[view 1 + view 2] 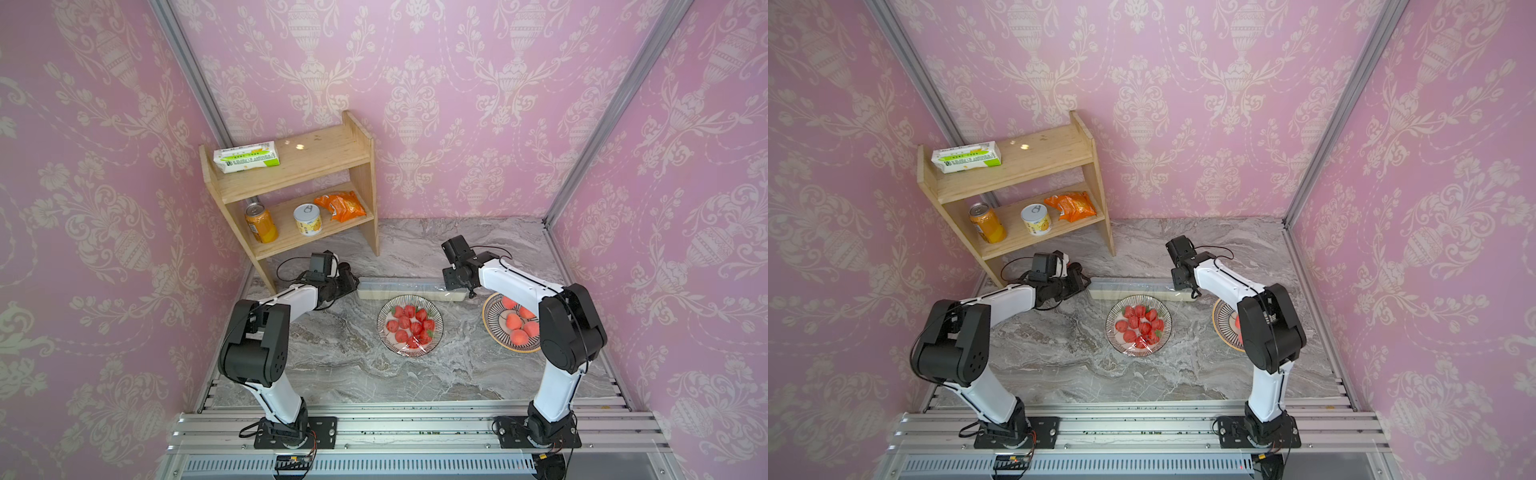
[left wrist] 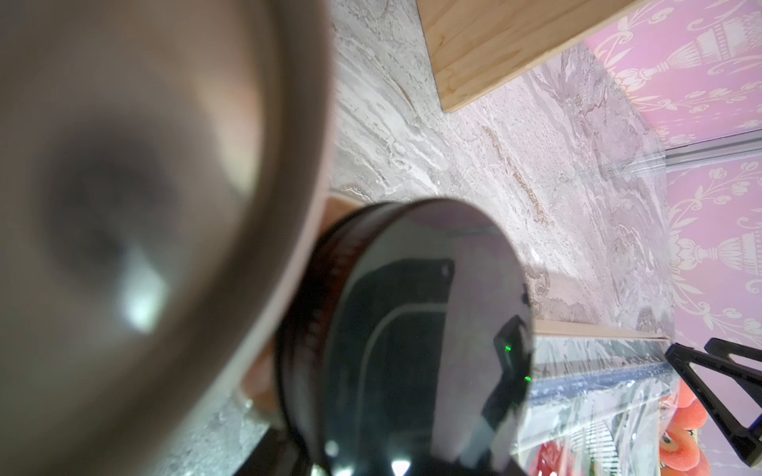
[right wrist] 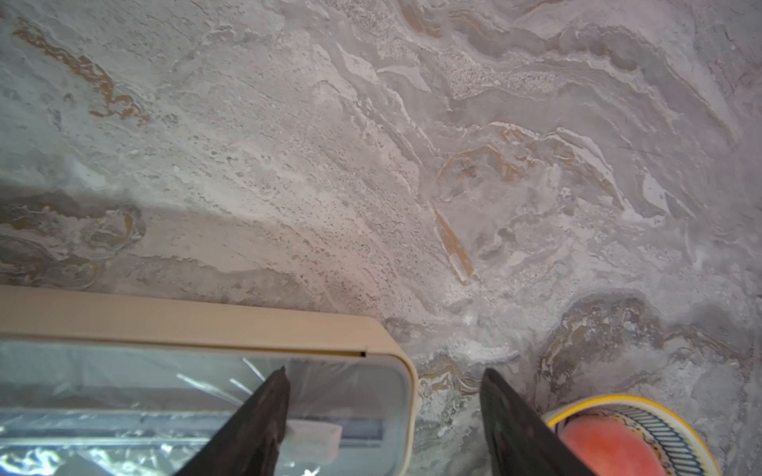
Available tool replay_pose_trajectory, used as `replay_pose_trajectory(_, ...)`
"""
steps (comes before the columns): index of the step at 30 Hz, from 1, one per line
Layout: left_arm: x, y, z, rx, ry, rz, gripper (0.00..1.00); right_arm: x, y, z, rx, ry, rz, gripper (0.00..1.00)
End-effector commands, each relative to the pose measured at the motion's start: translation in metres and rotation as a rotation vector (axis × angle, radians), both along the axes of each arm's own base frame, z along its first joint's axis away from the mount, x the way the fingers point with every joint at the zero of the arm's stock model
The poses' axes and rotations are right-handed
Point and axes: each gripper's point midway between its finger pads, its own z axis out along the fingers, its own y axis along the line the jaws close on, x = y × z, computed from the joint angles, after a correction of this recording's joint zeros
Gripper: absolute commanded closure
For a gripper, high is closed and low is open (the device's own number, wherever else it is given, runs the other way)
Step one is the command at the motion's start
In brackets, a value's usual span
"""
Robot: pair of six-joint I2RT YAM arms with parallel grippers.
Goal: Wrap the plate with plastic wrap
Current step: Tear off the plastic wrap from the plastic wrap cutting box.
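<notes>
The right gripper point(image 3: 385, 371) stood apart over the dispenser box point(image 1: 395, 293) end. The left gripper point(image 1: 351, 282) was hidden and blurred, its state unreadable. Plastic wrap point(image 2: 577, 395) ran from the box onto the plate point(image 1: 380, 328).

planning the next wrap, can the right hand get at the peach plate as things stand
Probably yes: the right hand hangs open beside the peach plate, with only table between them.

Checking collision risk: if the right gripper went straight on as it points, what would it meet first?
The open right gripper points down: one finger over the end of the dispenser box, the other over bare table. Likely the box first; depth unclear.
</notes>
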Motion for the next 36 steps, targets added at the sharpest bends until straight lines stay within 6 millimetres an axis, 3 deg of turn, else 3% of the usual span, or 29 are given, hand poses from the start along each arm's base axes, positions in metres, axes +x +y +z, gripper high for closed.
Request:
replay_pose_trajectory(1,-0.058,0.030,-0.065,0.165,0.283,0.038,0.52,-0.020,-0.026,-0.011,-0.068,0.071,-0.036,0.25)
replay_pose_trajectory(7,-0.056,0.030,-0.062,0.166,0.277,0.040,0.50,-0.020,-0.040,-0.006,-0.047,0.062,-0.075,0.25)
replay_pose_trajectory(11,-0.052,0.028,-0.049,0.155,0.246,0.040,0.44,-0.014,-0.037,0.020,-0.005,0.001,-0.075,0.19)
replay_pose_trajectory(15,-0.044,0.028,-0.017,0.144,0.176,0.045,0.34,-0.015,-0.030,0.052,0.081,-0.062,-0.065,0.10)
replay_pose_trajectory(19,-0.046,0.025,0.017,0.121,0.110,0.043,0.25,-0.035,-0.014,0.063,0.238,-0.049,-0.044,0.02)
replay_pose_trajectory(22,-0.059,0.012,0.029,0.029,0.113,0.017,0.22,-0.058,0.012,0.058,0.438,0.003,-0.018,0.00)
replay_pose_trajectory(27,-0.077,-0.014,0.029,-0.142,0.127,0.004,0.18,-0.088,0.054,0.026,0.765,0.110,-0.034,0.00)
replay_pose_trajectory(33,-0.064,-0.054,0.019,-0.270,0.134,-0.060,0.16,-0.081,0.076,0.005,0.919,0.135,-0.052,0.00)
replay_pose_trajectory(36,-0.050,-0.063,0.014,-0.280,0.119,-0.070,0.16,-0.071,0.078,0.001,0.913,0.125,-0.041,0.00)
